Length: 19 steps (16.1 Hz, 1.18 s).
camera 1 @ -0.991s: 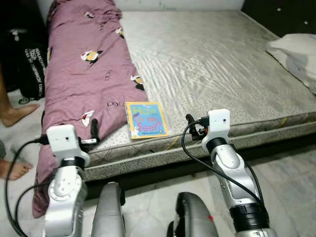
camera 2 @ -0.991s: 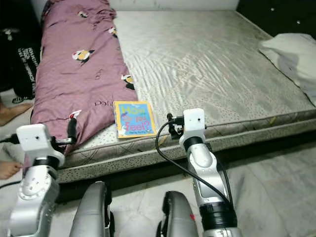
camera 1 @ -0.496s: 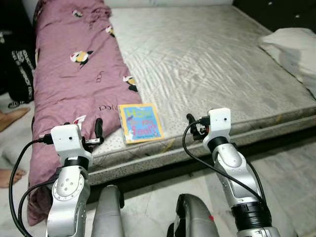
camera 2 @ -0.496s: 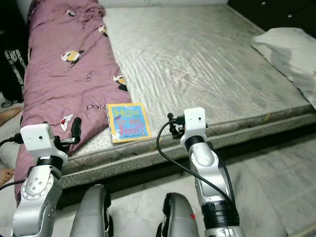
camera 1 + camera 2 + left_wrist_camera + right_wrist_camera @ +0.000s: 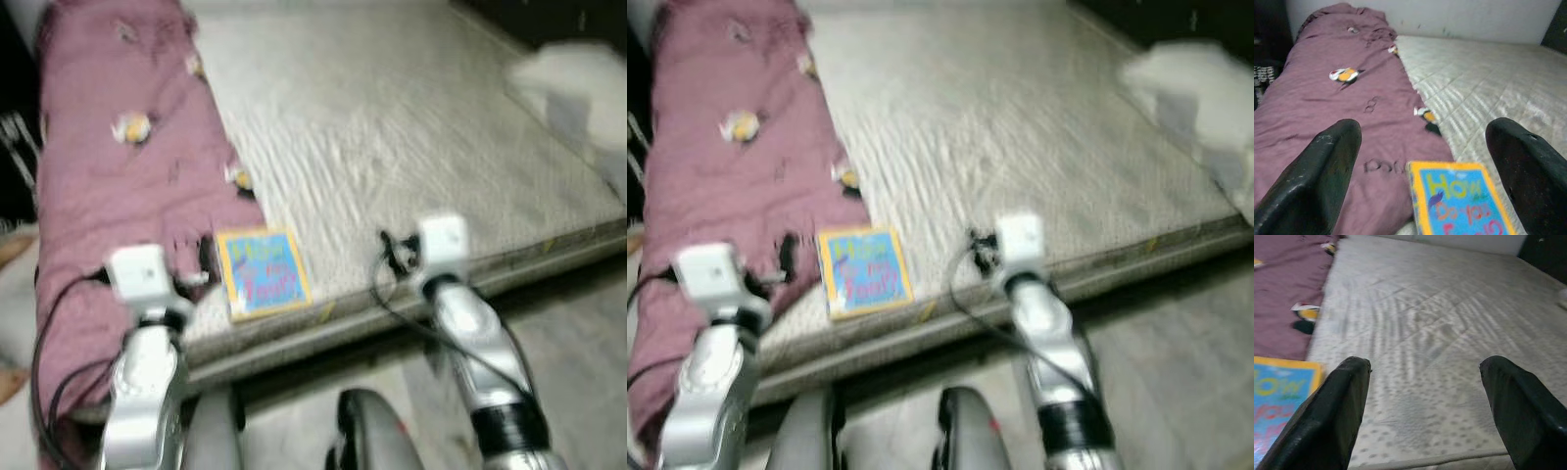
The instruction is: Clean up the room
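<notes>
So the book (image 5: 259, 273) (blue cover, yellow border, big colourful letters) is lying flat near the front edge of the bed (image 5: 411, 127), on the bare grey mattress. Its left edge sits right up against the purple blanket (image 5: 108, 186), which runs in a long heap down the left side of the bed and hangs over the front edge. The blanket has little bird-looking prints on it.

Left end effector (image 5: 1425, 161) is held out in front of the bed edge, just left of the book and over the end of the blanket. In the left wrist view its two black fingers (image 5: 1322, 171) are spread wide apart with nothing between them, and the top part of the book plus the blanket show in the gap.

Right end effector (image 5: 1425, 406) is also up at the front edge of the bed, to the right of the book and a bit apart from it. Fingers (image 5: 1337, 406) wide apart too, gripping nothing; bare mattress in the gap, and the corner of the book just beside one finger.

Further out there's a white pillow (image 5: 573, 93) at the far right side of the bed. Pale tiled floor (image 5: 578, 333) in front of the bed. The head views are pretty blurry (motion smear), so finer detail is hard to make out.
</notes>
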Available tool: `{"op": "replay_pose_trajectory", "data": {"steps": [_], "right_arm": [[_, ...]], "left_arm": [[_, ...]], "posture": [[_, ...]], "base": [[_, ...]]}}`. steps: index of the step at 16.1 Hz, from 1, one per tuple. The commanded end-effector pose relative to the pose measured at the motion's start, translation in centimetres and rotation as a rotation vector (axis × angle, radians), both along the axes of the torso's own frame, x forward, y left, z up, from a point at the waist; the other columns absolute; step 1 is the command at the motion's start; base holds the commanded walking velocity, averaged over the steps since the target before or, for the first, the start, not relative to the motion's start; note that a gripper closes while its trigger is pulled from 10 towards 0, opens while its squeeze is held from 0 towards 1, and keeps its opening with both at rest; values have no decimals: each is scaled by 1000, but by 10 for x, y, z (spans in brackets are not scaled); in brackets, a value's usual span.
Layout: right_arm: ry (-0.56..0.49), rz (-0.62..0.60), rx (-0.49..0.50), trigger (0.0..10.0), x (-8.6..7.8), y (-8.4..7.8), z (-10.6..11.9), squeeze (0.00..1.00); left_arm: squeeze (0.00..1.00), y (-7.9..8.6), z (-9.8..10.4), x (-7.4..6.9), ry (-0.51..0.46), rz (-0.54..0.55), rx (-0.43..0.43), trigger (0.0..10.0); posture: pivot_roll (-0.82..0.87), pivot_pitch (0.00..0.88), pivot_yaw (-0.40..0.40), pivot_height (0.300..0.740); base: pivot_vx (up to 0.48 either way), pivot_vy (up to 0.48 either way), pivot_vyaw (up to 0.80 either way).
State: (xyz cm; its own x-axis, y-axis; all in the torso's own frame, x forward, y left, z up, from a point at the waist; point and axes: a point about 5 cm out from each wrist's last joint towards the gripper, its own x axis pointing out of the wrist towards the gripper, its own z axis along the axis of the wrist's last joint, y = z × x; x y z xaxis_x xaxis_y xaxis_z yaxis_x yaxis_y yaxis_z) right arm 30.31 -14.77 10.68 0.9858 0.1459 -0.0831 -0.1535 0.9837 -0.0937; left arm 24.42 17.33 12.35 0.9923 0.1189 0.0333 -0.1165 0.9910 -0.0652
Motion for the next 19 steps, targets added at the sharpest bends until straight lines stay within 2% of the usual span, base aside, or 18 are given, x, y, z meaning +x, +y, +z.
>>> {"op": "replay_pose_trajectory", "data": {"steps": [1,4,5,6,11,14,19], "right_arm": [[-23,33,13,10000,2,12,6,0],[-17,33,11,10000,2,11,6,0],[-16,34,13,10000,2,11,6,0],[-20,30,17,10000,3,11,7,0],[-32,24,1,10000,3,4,14,0],[-28,31,-14,10000,0,1,13,0],[-10,29,-37,10000,-5,-8,13,0]], "left_arm": [[0,9,1,-1,-1,25,16,10000],[0,14,1,0,7,78,17,10000],[0,23,-2,1,34,126,3,10000],[0,29,-4,4,52,151,-4,10000],[0,41,-7,20,80,158,-21,10000],[0,40,-7,26,76,160,-28,10000],[0,40,-14,34,87,193,-9,10000]], "posture": [[50,95,-71,622],[50,105,-72,622],[48,110,-69,622],[42,126,-66,607],[27,143,-68,552],[11,146,-73,527],[-21,159,-100,527]], "base": [[330,0,0],[0,0,0],[0,0,0],[0,0,0],[0,0,0],[0,0,0],[0,0,0]]}}
